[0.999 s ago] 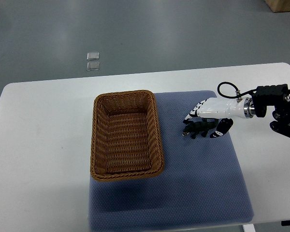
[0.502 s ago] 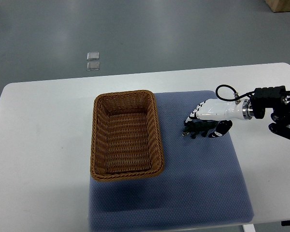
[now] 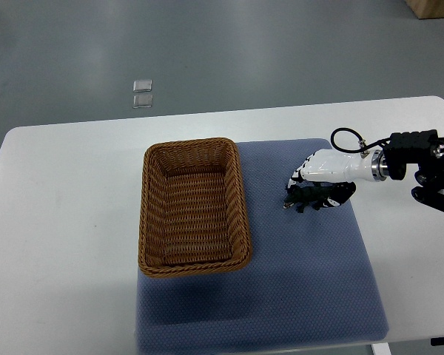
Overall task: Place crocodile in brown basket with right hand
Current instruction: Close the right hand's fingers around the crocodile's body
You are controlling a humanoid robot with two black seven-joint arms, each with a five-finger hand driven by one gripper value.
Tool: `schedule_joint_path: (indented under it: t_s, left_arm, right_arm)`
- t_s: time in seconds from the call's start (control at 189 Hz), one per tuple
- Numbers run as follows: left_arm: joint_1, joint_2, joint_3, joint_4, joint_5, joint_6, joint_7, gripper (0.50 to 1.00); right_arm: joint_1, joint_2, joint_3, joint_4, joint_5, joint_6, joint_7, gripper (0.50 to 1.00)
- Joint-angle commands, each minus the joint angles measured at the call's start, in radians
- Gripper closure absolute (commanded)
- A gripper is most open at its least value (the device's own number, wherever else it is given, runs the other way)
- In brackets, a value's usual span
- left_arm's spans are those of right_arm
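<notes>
Right hand (image 3: 327, 171) has its fingers curled down around the dark green crocodile (image 3: 302, 198), still closing on its right part. The crocodile is on the blue mat (image 3: 318, 281), right of the brown wicker basket (image 3: 189, 144) and apart from it. Its long axis runs left-right, with the free end toward the basket. Head end unclear.

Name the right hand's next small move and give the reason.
Probably keep closing the fingers: the right hand is still partly open around the dark green toy crocodile, which lies on the blue mat.
</notes>
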Motion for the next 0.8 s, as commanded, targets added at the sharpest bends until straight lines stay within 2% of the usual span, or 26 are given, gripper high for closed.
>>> schedule_joint_path:
  t_s: [0.0,0.375,0.677,0.793]
  left_arm:
    - [0.000,0.000,0.000,0.000,0.000,0.000,-0.001,0.500]
    - [0.000,0.000,0.000,0.000,0.000,0.000,0.000,0.500]
    - [0.000,0.000,0.000,0.000,0.000,0.000,0.000,0.500]
    - [0.000,0.000,0.000,0.000,0.000,0.000,-0.001,0.500]
  right_arm:
    - [0.002,0.005,-0.007,-0.004,0.000,0.001,0.000,0.812]
    - [0.002,0.017,-0.007,-0.017,0.000,0.000,-0.002,0.889]
    - [0.000,0.019,-0.007,-0.027,0.000,-0.011,-0.002,0.985]
    - [0.002,0.019,-0.007,-0.029,0.000,-0.013,-0.002,1.000]
